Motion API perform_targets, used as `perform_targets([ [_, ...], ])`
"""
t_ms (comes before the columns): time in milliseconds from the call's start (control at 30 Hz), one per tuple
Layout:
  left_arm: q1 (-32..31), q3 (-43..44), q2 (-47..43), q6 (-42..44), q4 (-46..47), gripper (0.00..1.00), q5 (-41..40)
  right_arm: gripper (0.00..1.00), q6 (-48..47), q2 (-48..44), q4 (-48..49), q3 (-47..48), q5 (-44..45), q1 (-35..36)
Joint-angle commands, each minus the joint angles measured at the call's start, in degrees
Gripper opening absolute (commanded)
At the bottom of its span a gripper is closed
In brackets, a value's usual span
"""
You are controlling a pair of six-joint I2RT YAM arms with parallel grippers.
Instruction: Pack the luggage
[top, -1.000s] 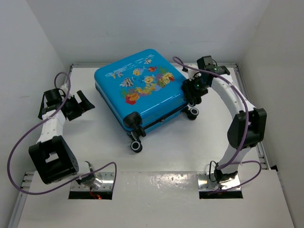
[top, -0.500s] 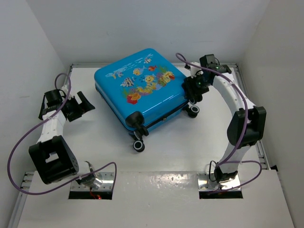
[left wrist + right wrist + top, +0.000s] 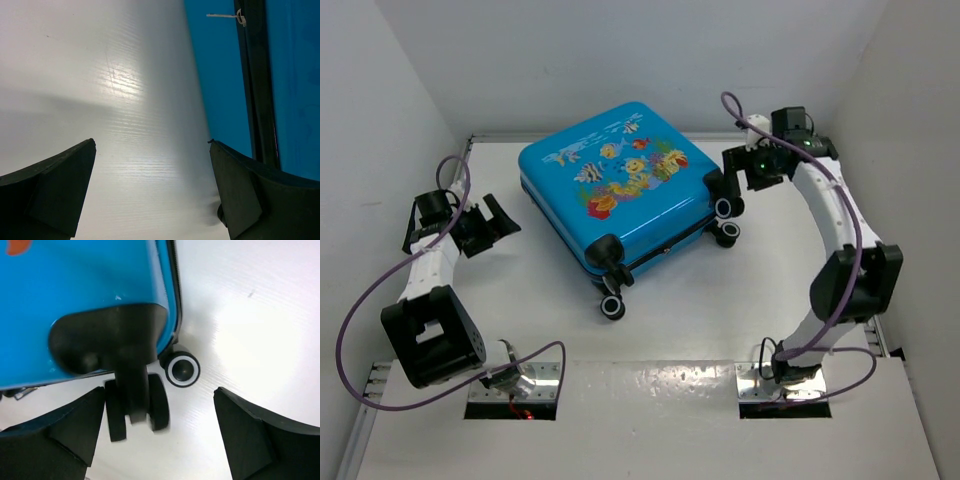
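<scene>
Blue fish-printed luggage (image 3: pixel 610 185) lies shut and flat on the far middle of the table (image 3: pixel 700 300), its wheeled corner (image 3: pixel 132 407) just beside the wide-spread, empty right gripper (image 3: pixel 157 395), while the left gripper (image 3: pixel 151 145), also wide and empty, sits well apart leftward.

The suitcase (image 3: pixel 615 185) lies flat on the table (image 3: pixel 720 320), toward the far side. My left gripper (image 3: pixel 498 218) sits to the left of the suitcase, apart from it and facing its side. My right gripper (image 3: pixel 728 180) is at the suitcase's right corner, just beside the right wheels (image 3: pixel 725 208). The near wheels (image 3: pixel 610 305) stick out from the suitcase's near corner.
</scene>
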Motion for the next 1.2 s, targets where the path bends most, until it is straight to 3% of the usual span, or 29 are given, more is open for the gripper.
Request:
perform_targets([
  [0,0.5,-0.2,-2.1,-1.2,1.5,1.00,0.5,0.87,2.2,-8.0,6.6,-2.4,1.4,-3.8],
  [100,1.0,-0.8,-2.6,-1.9,2.1,1.00,-0.1,0.81,5.4,-15.5,10.5,-10.4,0.1,-6.4],
  [167,1.5,-1.3,-3.3,-2.8,2.7,1.00,-0.1,0.58,8.9,-24.1,13.0,-17.1,-4.6,-6.0],
  [233,1.5,-2.0,-3.3,-4.4,3.3,1.00,-0.7,0.37,11.3,-30.6,15.9,-24.2,-4.7,-0.6],
  [300,1.5,-2.0,-3.8,-4.4,3.3,1.00,-0.7,0.31,12.8,-31.7,14.9,-26.2,-3.8,5.0],
  [533,2.1,-2.0,-4.5,-5.0,3.3,1.00,-0.7,0.29,23.6,-31.5,16.5,-34.1,2.1,19.3],
  [567,2.1,-2.0,-4.5,-5.0,3.3,1.00,-0.7,0.26,24.4,-30.1,16.8,-34.9,2.6,20.3],
  [633,2.1,-2.5,-4.5,-5.0,3.3,1.00,-0.7,0.22,23.4,-29.4,18.5,-35.4,3.9,22.5],
  [800,2.1,-2.5,-5.0,-4.4,3.3,1.00,-0.7,0.12,14.8,-28.0,29.5,-39.1,7.1,36.4],
  [900,2.6,-2.5,-5.0,-3.9,2.8,1.00,-0.7,0.11,12.8,-25.3,32.7,-37.9,9.4,40.6],
  [1167,3.1,-2.0,-4.5,-3.3,2.3,1.00,-0.7,0.17,11.6,-16.5,35.1,-33.3,11.8,41.4],
])
